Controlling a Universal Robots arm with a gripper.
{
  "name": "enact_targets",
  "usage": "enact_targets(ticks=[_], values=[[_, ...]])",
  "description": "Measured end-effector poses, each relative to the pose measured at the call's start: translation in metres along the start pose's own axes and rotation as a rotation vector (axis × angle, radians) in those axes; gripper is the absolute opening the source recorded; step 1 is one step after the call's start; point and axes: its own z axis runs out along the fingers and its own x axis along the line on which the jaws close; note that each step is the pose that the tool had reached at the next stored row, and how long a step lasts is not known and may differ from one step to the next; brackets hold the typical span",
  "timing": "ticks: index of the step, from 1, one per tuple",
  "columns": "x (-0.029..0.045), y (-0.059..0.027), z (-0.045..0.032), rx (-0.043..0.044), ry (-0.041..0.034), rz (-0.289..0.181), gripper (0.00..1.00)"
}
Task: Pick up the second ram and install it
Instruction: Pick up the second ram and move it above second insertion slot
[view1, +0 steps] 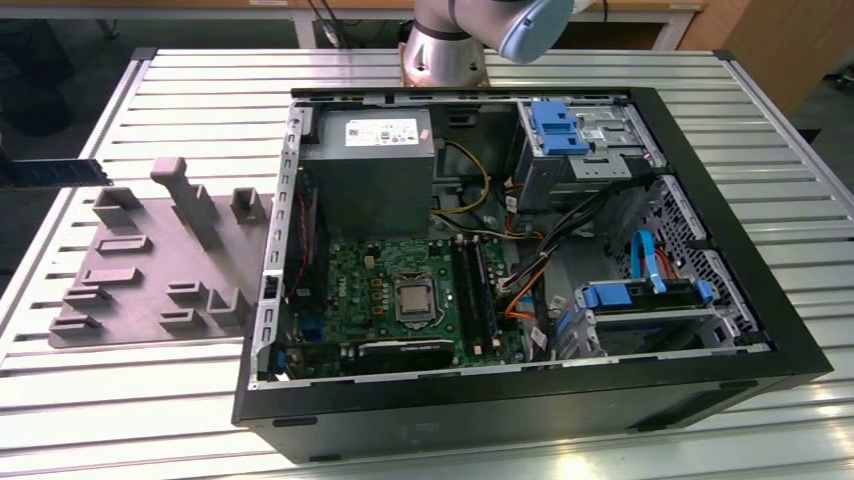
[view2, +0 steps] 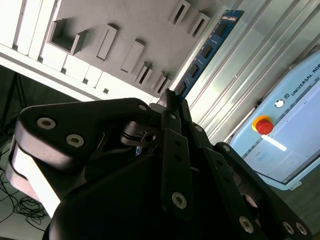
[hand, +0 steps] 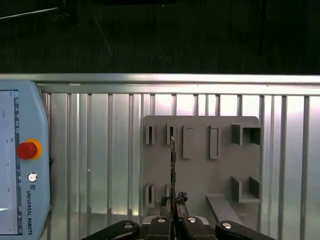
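1. The gripper (hand: 173, 201) hangs above the grey tray (hand: 200, 175). The tray lies on the slatted table (view1: 134, 400), on the exterior view's left of the open computer case (view1: 534, 395).
2. Its fingers (view2: 172, 130) are pressed in on the second ram (view2: 207, 47) and pinch the stick between them. The visible length of the blue board juts out past the fingertips, and its chips show in the second wrist view.
3. In the first wrist view the ram is seen edge-on, running in line with a pair of the tray's slotted blocks. It is clear of those blocks, not sitting between them.
4. A pale-blue control pendant (hand: 22, 200) lies on the table beside the tray, apart from the ram.
5. As I read it, the pick-up is the step in hand and the grasp is made. The install has not begun, since the stick is well apart from the motherboard (view1: 354, 275) inside the case.
6. What is left calls for:
   - holding the stick upright and square in the grip;
   - clearing the case wall;
   - lining the stick along the long black memory slots (view1: 474, 285), just on the exterior view's right of the processor socket (view1: 414, 300).
   The orange cables (view1: 523, 290) close by look like a snag risk.
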Motion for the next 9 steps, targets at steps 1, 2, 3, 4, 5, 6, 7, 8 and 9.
enact_targets(ticks=[1,2,3,4,5,6,7,8,9], values=[[0.0001,0.0,-0.0015,0.0,0.0,0.0,0.14],[0.0001,-0.0001,-0.0031,0.0001,-0.0001,0.0,0.14],[0.0001,-0.0002,-0.0044,0.0,-0.0001,0.0,0.14],[0.0002,-0.0002,-0.0058,0.0001,-0.0001,0.0,0.14],[0.0002,-0.0002,-0.0072,0.0002,-0.0001,0.0,0.14],[0.0003,-0.0003,-0.0086,0.0001,-0.0001,0.0,0.14],[0.0004,-0.0003,-0.0098,0.0002,-0.0001,0.0,0.14],[0.0004,-0.0003,-0.011,0.0002,-0.0001,0.0,0.14],[0.0005,-0.0004,-0.0122,0.0,0.0,0.0,0.14]])
